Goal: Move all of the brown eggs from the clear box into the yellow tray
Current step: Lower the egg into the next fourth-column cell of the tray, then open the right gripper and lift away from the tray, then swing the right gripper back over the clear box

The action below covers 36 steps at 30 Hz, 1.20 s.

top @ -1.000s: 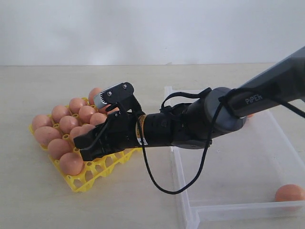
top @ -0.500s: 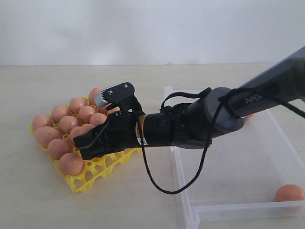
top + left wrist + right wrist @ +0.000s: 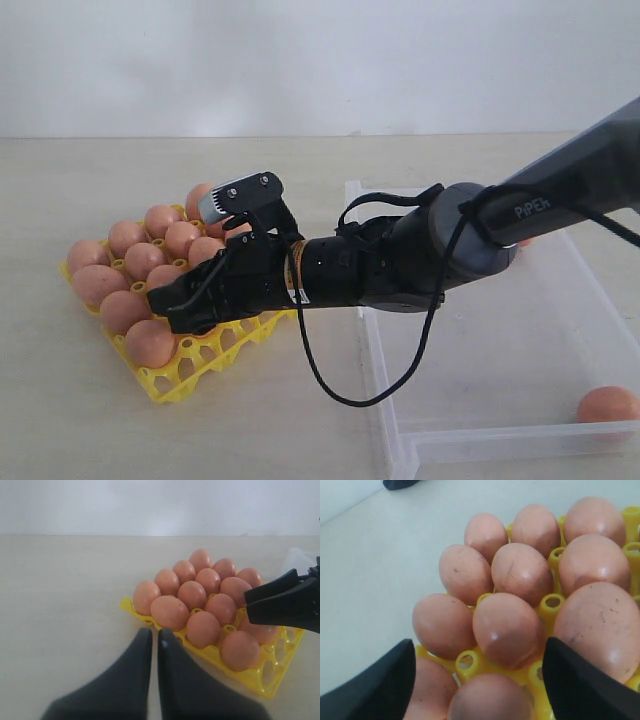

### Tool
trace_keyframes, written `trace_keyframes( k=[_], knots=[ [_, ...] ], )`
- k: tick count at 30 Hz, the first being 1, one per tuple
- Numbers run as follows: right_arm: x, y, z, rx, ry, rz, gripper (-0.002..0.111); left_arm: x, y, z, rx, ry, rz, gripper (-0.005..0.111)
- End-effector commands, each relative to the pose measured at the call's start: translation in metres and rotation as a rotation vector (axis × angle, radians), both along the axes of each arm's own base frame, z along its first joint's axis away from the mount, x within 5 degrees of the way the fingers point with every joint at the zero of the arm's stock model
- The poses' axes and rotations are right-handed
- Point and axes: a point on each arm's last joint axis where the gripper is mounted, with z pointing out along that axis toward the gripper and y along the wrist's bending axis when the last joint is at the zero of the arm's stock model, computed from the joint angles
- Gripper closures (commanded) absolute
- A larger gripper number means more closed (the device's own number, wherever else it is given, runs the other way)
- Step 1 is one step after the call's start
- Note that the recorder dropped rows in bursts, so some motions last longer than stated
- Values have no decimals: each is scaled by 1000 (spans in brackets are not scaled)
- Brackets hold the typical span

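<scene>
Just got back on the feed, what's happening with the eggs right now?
The right gripper hangs open over the yellow tray, its fingers either side of a brown egg seated in a cup. At least one more egg lies in the clear box. The left gripper sits shut near the tray, empty.

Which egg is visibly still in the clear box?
The brown egg in the clear box's corner at the exterior view's lower right; all others plainly visible sit in the yellow tray.
</scene>
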Motion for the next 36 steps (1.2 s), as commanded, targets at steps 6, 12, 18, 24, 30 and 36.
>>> trace_keyframes(
  k=[6,12,18,24,30,36],
  knots=[
    [-1,4,12,87,-35,37,45,0,0,0,-4,-3,-5,103],
    [-8,5,64,236,-139,93,45,0,0,0,-4,-3,-5,103],
    [-28,-5,123,137,-251,174,82,0,0,0,-4,-3,-5,103],
    [-42,-33,145,-311,-406,217,108,0,0,0,-4,-3,-5,103],
    [-36,-67,173,-325,-389,-186,108,0,0,0,-4,-3,-5,103],
    [-56,-98,194,-489,-599,-264,108,0,0,0,-4,-3,-5,103]
  ],
)
